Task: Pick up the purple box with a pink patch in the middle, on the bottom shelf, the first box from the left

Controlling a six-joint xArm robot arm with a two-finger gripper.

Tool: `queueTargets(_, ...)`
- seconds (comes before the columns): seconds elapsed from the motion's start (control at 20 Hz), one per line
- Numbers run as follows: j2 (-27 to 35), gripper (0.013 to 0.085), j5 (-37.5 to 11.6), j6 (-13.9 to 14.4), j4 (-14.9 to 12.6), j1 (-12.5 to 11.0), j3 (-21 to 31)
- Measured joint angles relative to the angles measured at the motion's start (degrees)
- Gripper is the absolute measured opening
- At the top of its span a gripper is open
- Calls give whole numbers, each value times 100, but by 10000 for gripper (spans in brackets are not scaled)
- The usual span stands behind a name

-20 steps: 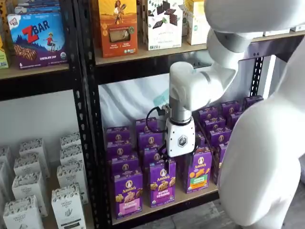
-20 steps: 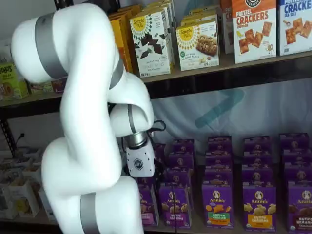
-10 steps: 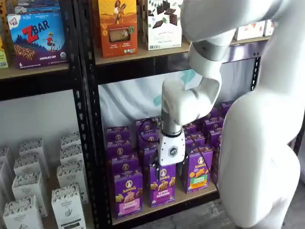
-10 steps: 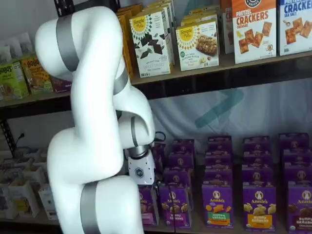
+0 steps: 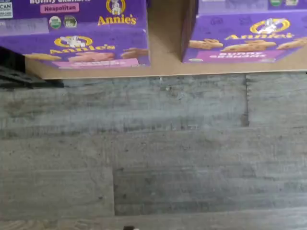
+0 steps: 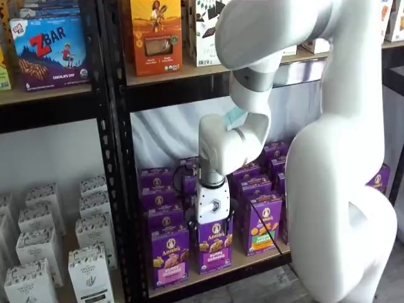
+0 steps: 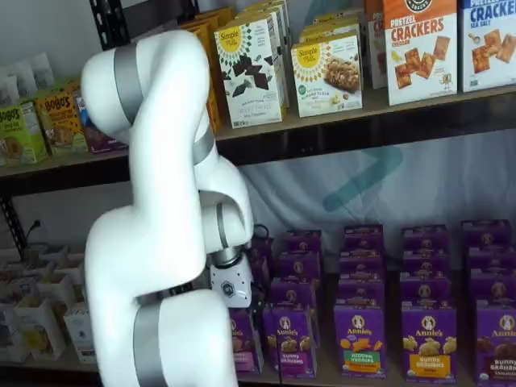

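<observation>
The purple box (image 6: 169,255) with the pink band stands upright at the front left of the bottom shelf (image 6: 247,259). In the wrist view the purple box (image 5: 76,33) shows from above, with "Neapolitan" on a pink label, at the edge of the tan shelf board (image 5: 165,50). My gripper (image 6: 211,225) hangs in front of the neighbouring purple-band carton (image 6: 215,246), just right of the purple box and a little above it. Its fingers are wide open. The gripper's white body also shows in a shelf view (image 7: 230,284), where the arm hides most of the purple box (image 7: 245,343).
A green-and-orange-patch carton (image 6: 262,224) stands further right, with several rows of purple cartons behind. A black perforated upright (image 6: 120,189) borders the purple box on the left, with white cartons (image 6: 88,271) beyond it. Grey wood floor (image 5: 153,153) lies below the shelf.
The arm has swung left and lowered. The gripper has moved from in front of the green-and-orange carton to in front of the purple-band carton, closer to the purple box.
</observation>
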Motion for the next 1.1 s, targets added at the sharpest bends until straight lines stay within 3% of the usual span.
queueTargets(0.25,472,850,-103,221,-183,48,-450)
queueTargets(0.4,711,850,-251,185,-128,65,-686)
queueTargets(0.85,1343,850,-62,203,-194,22,-1628)
queueTargets(1.1,1659,850,30,410,-485,-45,-2051)
